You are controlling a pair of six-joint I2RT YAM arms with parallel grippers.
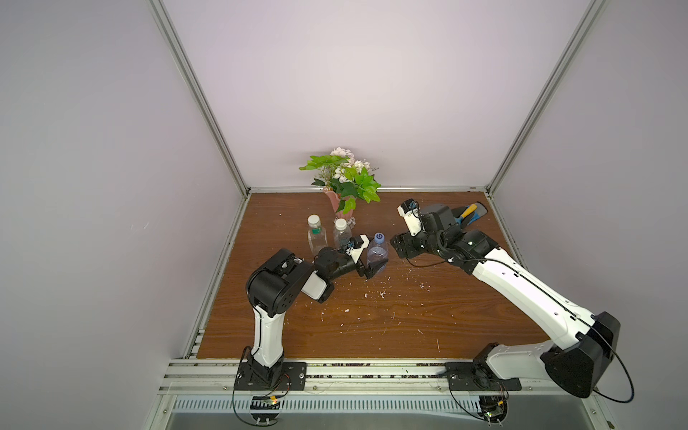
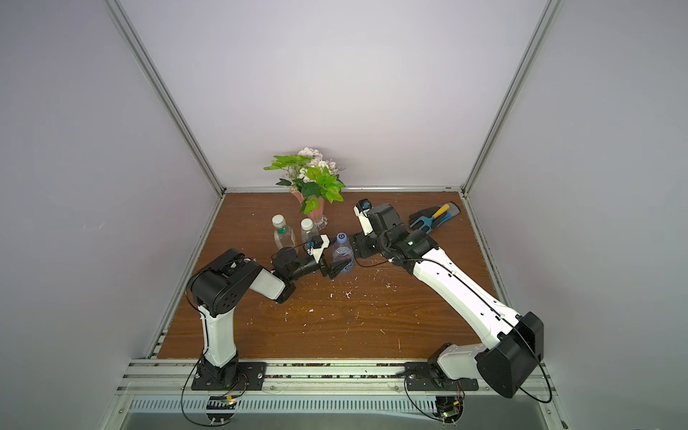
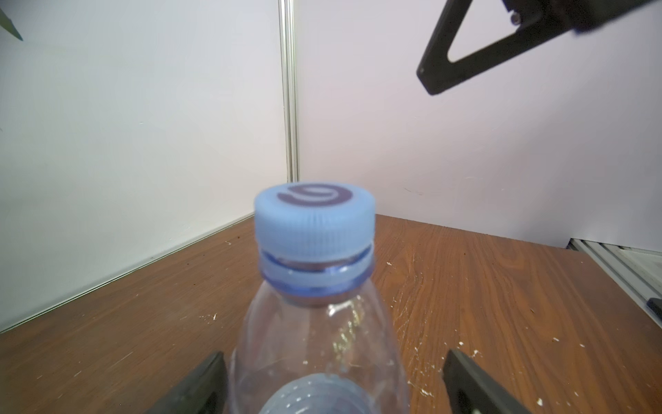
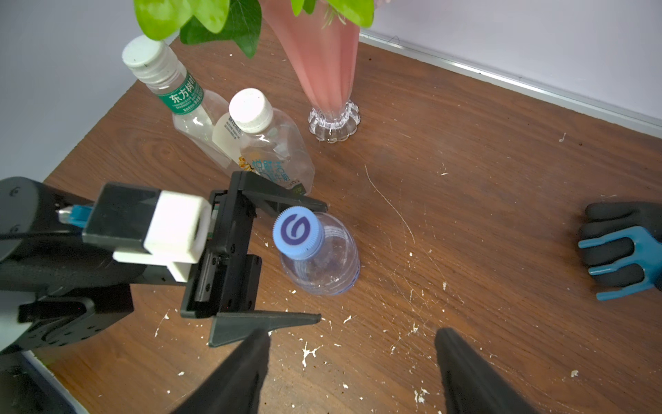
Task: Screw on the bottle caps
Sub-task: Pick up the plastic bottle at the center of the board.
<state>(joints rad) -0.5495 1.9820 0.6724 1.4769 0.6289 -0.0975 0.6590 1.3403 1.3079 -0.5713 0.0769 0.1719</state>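
The blue-labelled bottle stands upright mid-table, with the blue swirl-marked cap sitting on its neck. My left gripper is open and straddles the bottle's body below the neck. One finger is close to its side and the other stands clearly apart. In a top view the left gripper reaches in from the left. My right gripper hangs open and empty to the right of the bottle and above it; a top view shows the right gripper there. Two more bottles, a squarish one and a round one, stand behind, each with a white cap on.
A pink flower vase with green leaves stands behind the bottles near the back wall. Dark gloves and a blue garden fork lie at the back right. White specks litter the wooden table. Walls close the left, back and right sides.
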